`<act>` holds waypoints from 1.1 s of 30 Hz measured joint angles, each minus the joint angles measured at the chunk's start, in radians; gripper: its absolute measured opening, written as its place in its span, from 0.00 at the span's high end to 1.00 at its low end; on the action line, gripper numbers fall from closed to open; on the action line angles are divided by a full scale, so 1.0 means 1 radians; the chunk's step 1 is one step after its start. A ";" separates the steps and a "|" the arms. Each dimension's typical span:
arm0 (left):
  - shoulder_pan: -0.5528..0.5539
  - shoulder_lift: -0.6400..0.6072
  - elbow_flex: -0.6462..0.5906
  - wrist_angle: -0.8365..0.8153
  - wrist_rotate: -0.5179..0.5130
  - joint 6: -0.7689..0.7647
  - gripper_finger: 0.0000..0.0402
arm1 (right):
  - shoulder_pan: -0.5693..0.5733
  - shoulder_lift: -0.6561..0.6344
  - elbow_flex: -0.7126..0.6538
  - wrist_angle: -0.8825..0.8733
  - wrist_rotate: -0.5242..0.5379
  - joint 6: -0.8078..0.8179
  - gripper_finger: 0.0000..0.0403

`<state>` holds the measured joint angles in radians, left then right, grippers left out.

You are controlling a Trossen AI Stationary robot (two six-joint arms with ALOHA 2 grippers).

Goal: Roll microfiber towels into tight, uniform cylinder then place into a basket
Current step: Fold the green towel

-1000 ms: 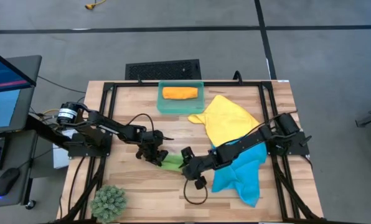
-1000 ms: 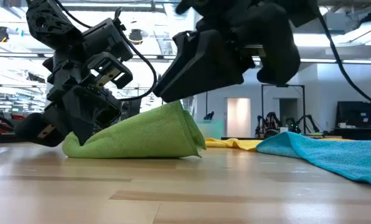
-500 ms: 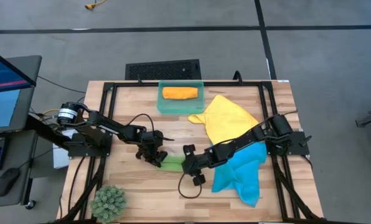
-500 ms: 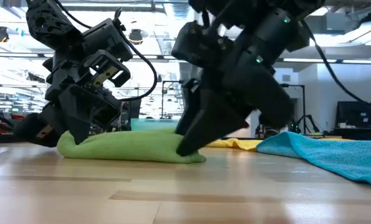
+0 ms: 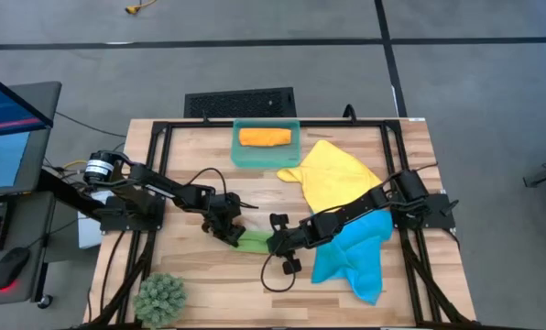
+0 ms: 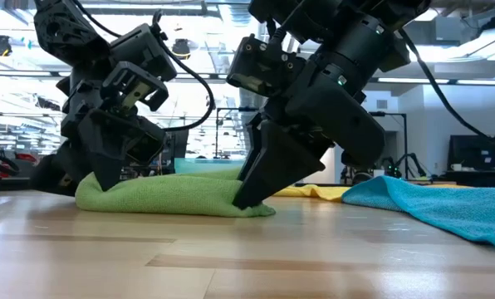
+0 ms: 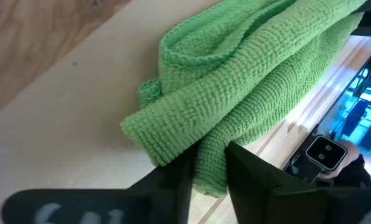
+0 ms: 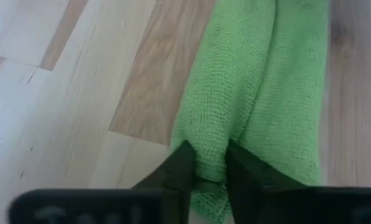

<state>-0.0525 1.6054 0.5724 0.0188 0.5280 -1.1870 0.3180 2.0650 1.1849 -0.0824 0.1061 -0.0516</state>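
Green towel [image 5: 253, 241] lies loosely rolled on bench [image 5: 200, 284], left hand [image 5: 234, 236] and right hand [image 5: 271, 243] each pinching an end; uneven pull risks unrolling.

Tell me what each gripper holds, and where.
Both pinch the green towel: left gripper at one end, right gripper at the other.

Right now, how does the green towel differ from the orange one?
The green towel lies on the table, loosely rolled and pinched by the left gripper and right gripper; the orange towel sits rolled inside the basket, untouched. Green is nearer the front edge, orange at the back. Both lie crosswise.
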 joint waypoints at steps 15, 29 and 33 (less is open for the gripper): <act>-0.007 -0.017 0.000 -0.010 0.017 0.287 0.61 | -0.007 0.009 0.000 -0.015 -0.030 0.052 0.93; -0.020 -0.315 -0.003 -0.300 -0.253 0.500 0.62 | -0.008 0.009 0.000 -0.017 -0.059 0.088 0.95; -0.076 -0.420 -0.002 -0.324 -0.385 0.590 0.62 | -0.014 0.008 0.000 -0.017 -0.075 0.095 0.96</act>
<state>-0.1289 1.1851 0.5701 -0.3052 0.1432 -0.5967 0.3038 2.0733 1.1851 -0.0998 0.0309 0.0435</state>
